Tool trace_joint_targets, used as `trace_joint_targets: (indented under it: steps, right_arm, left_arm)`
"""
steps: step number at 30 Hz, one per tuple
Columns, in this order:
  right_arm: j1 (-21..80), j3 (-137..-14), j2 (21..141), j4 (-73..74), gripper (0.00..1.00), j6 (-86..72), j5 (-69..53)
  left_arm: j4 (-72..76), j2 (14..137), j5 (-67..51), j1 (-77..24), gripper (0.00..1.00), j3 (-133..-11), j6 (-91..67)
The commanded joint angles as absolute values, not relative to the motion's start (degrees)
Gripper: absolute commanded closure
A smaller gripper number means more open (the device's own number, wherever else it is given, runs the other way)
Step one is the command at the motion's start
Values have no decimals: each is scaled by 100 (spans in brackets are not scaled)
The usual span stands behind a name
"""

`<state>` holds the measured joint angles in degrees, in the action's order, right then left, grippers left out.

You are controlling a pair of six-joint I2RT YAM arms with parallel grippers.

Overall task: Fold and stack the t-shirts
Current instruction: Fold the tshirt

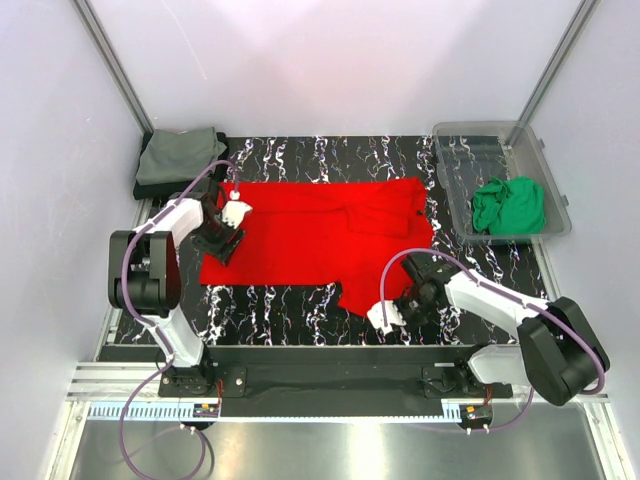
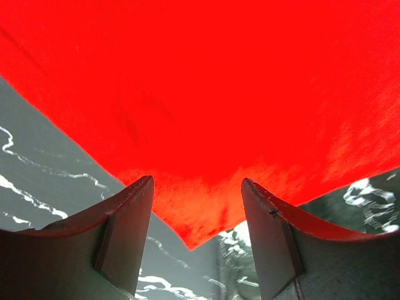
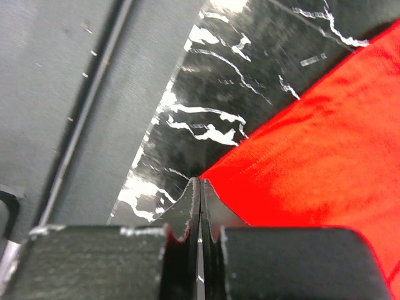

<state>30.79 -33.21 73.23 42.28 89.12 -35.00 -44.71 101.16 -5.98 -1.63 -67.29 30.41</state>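
The red t-shirt (image 1: 300,240) lies spread across the middle of the table, with its right part folded over. My left gripper (image 1: 216,250) is open at its left edge, and a cloth corner (image 2: 194,219) lies between the fingers (image 2: 128,231). My right gripper (image 1: 378,316) is shut at the shirt's near hem, where a red corner (image 3: 325,162) meets its fingertips (image 3: 190,194). The green t-shirt (image 1: 510,205) is bunched in a bin. The grey-olive t-shirt (image 1: 180,155) lies folded on the dark one (image 1: 150,190) at the back left.
A clear plastic bin (image 1: 440,160) stands at the back right and holds the green shirt. The black marbled table (image 1: 270,310) shows along the near side. White walls and metal posts close in the sides and back. The arm bases stand on the near rail.
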Motion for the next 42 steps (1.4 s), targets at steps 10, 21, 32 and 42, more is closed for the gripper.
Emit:
trace_joint_targets:
  steps: [10,21,32,42]
  right_arm:
    - [3129,-3779,6513,4087,100,7981,-2145]
    - [3129,-3779,6592,3973,100,7453,-2022]
    - [3129,-3814,6724,3973,100,7365,-2065]
    - [3129,-3823,6776,3973,100,7330,-2065]
  left_arm:
    - [-4904,9527,-791,580,37,-6538,4640]
    - [-5658,10150,-1221,729,58,-6917,4808]
    - [-5783,10151,-1213,844,56,-6759,4755]
    - [-5801,10213,-1178,861,57,-6469,4737]
